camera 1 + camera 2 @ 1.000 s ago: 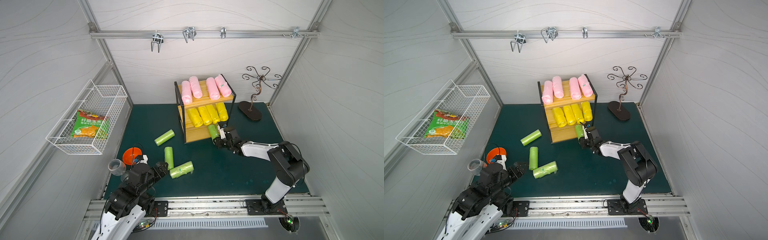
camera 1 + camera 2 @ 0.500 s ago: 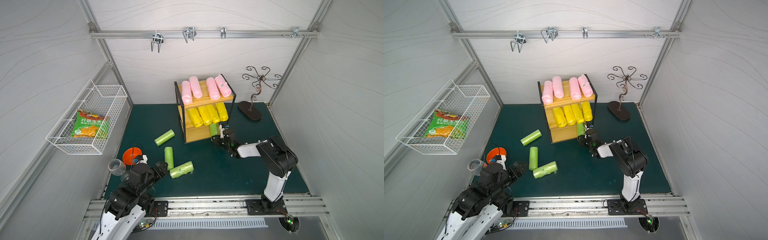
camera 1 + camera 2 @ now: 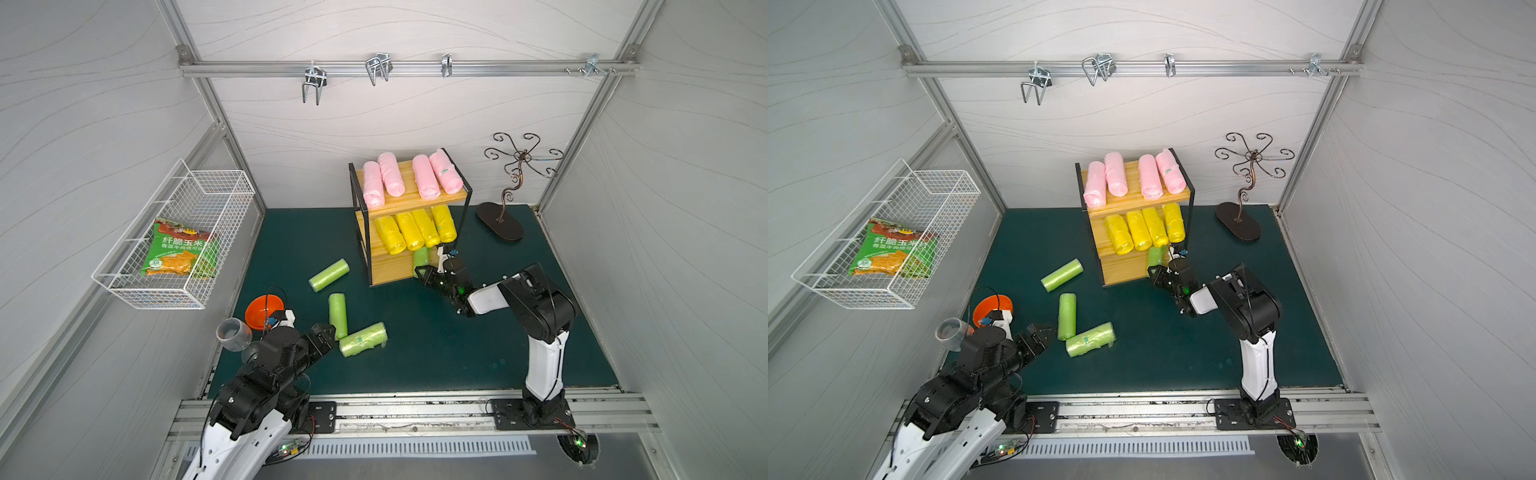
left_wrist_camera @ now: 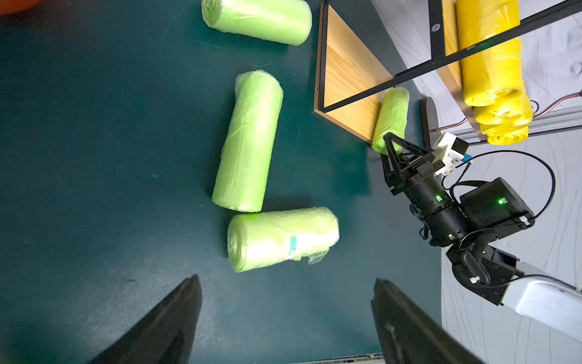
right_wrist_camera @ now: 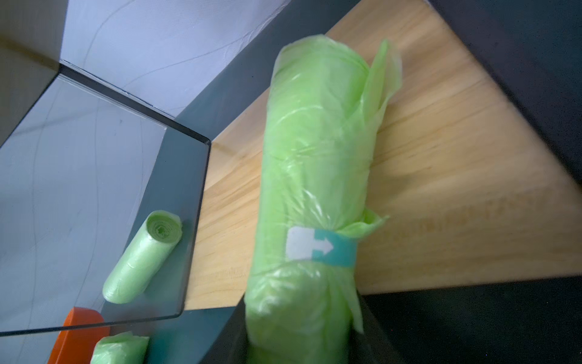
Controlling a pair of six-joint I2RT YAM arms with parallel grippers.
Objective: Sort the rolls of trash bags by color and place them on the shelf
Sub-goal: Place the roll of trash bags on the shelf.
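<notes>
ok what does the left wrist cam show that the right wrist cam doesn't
Left wrist only: the open left gripper, the whole right gripper closed on the end of the shelf roll, and the yellow rolls on the tier above.
Right wrist only: the teal label with a white arrow on that roll.
Both: the shelf roll lying on the bottom board, and loose green rolls on the mat.

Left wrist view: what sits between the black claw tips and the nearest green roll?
In the left wrist view, only bare mat separates the left gripper from the teal-labelled green roll.
</notes>
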